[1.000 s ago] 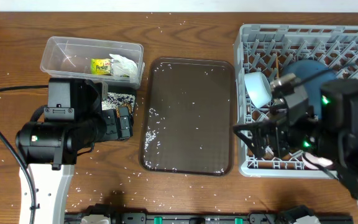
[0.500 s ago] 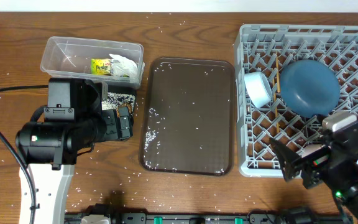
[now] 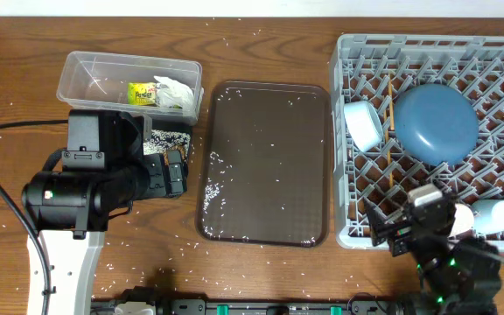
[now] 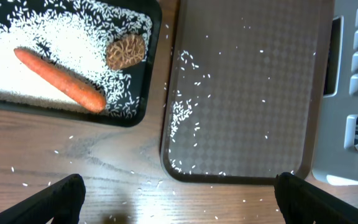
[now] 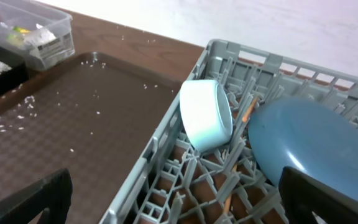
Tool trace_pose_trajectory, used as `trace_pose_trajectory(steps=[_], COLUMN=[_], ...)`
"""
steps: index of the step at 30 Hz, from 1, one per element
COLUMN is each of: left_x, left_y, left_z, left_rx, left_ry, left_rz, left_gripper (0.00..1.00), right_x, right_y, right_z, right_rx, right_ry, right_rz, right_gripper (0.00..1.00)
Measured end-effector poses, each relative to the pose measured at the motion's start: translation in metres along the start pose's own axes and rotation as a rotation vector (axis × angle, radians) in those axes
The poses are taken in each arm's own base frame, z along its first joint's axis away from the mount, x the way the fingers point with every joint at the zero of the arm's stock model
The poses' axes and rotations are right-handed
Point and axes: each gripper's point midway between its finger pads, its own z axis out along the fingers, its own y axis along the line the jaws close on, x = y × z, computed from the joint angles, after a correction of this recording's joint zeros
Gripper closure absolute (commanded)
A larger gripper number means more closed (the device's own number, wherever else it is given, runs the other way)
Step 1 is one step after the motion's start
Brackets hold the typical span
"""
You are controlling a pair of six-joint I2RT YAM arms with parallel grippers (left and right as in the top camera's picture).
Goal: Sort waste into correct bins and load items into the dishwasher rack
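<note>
The grey rack holds the dark-blue upturned bowl, the pale-blue bowl on its side and the chopsticks. A pale cup lies at its front right. A second pale cup beside it is partly hidden by my right arm. My right gripper is open and empty at the rack's front edge; its view shows the two bowls. My left gripper is open and empty near the black tray's right edge. The black tray holds rice, the carrot and the brown lump. The clear tub holds the green wrapper and white paper.
The dark brown serving tray lies between the bins and the rack, with rice grains scattered along its left side. Loose rice is strewn on the wooden table around it. My left arm covers most of the black tray in the overhead view.
My right arm has moved lower, to the rack's front edge, uncovering the dark-blue bowl and one of the cups. The left arm has not moved.
</note>
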Motion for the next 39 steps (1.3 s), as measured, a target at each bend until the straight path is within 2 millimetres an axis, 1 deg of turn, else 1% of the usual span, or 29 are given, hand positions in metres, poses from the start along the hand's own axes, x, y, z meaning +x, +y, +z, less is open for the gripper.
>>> trace_pose_trajectory(steps=[5,10,12,16,20,24,27,32,39], left_x=[0.0,0.0,0.0,0.0,0.0,0.0,0.0,0.0,0.0], left_y=[0.0,0.0,0.0,0.0,0.0,0.0,0.0,0.0,0.0], left_z=[0.0,0.0,0.0,0.0,0.0,0.0,0.0,0.0,0.0], left_rx=[0.0,-0.001,0.0,-0.001,0.0,-0.001,0.0,-0.001,-0.001], left_ry=[0.001,0.001,0.0,0.001,0.0,0.001,0.0,0.001,0.001], left_rz=[0.0,0.0,0.0,0.0,0.0,0.0,0.0,0.0,0.0], left_gripper=[0.02,0.02,0.02,0.02,0.02,0.02,0.02,0.02,0.02], right_x=[0.017,0.032,0.034,0.034,0.039,0.031,0.021,0.029,0.029], right_y=[0.003,0.002,0.001,-0.001,-0.002,-0.003,-0.004,-0.004,-0.004], right_z=[0.001,0.016,0.021,0.03,0.037,0.035,0.035,0.04,0.04], right_rx=[0.009,0.012,0.015,0.024,0.028,0.034,0.045,0.043,0.043], right_ry=[-0.058,-0.072,-0.09,-0.143,-0.166,-0.203,-0.269,-0.259,-0.26], right_rz=[-0.013,-0.016,-0.02,-0.032,-0.037,-0.046,-0.06,-0.058,-0.058], right_gripper=[0.01,0.01,0.01,0.01,0.01,0.01,0.01,0.01,0.01])
